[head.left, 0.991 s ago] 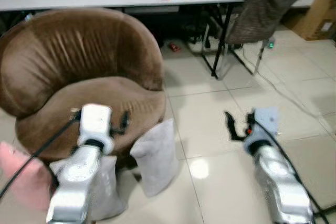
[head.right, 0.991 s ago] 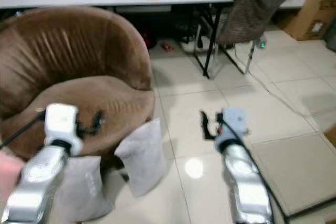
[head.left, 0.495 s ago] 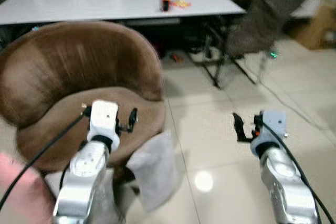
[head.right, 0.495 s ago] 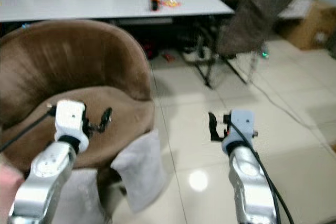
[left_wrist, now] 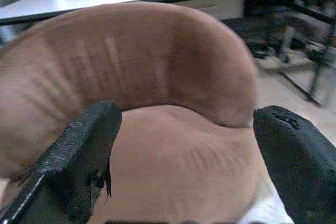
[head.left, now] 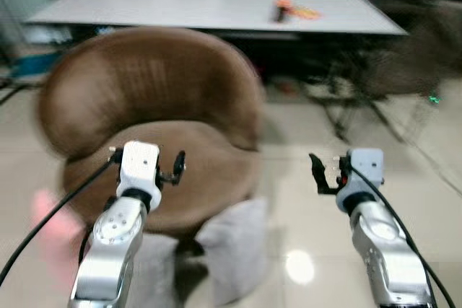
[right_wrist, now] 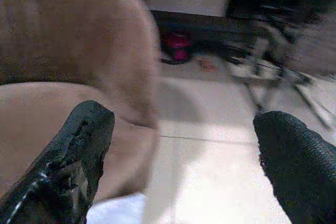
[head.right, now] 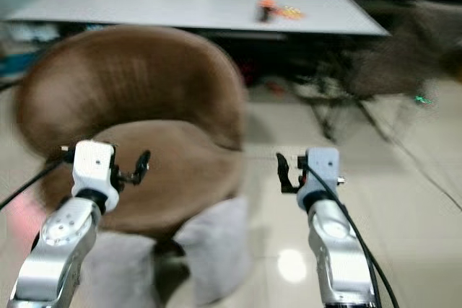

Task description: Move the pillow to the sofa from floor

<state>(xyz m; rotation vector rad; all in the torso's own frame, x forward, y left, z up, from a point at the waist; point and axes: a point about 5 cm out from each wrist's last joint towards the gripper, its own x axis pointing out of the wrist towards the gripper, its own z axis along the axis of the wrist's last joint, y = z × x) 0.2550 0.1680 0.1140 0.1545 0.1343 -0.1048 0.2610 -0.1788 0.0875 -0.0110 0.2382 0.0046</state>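
A brown round sofa chair [head.left: 148,95] stands right in front of me. Against its front on the floor leans a light grey pillow [head.left: 238,247], and a second grey pillow [head.left: 155,279] lies partly behind my left arm. My left gripper [head.left: 146,155] is raised over the seat cushion [left_wrist: 184,156], open and holding nothing. My right gripper [head.left: 339,172] hangs open over the floor to the right of the sofa, also holding nothing. A white pillow corner [right_wrist: 118,211] shows low in the right wrist view. The picture is blurred.
A long white table [head.left: 216,5] with a small orange object [head.left: 281,11] stands behind the sofa. A blurred chair [head.left: 411,55] stands on the right. A pink soft thing [head.left: 50,225] lies on the floor at the left. Shiny tiled floor [head.left: 303,265] spreads between my arms.
The camera has swung, so the sofa now sits more to the middle and the picture is blurrier. Both grippers stay open and raised in front of me.
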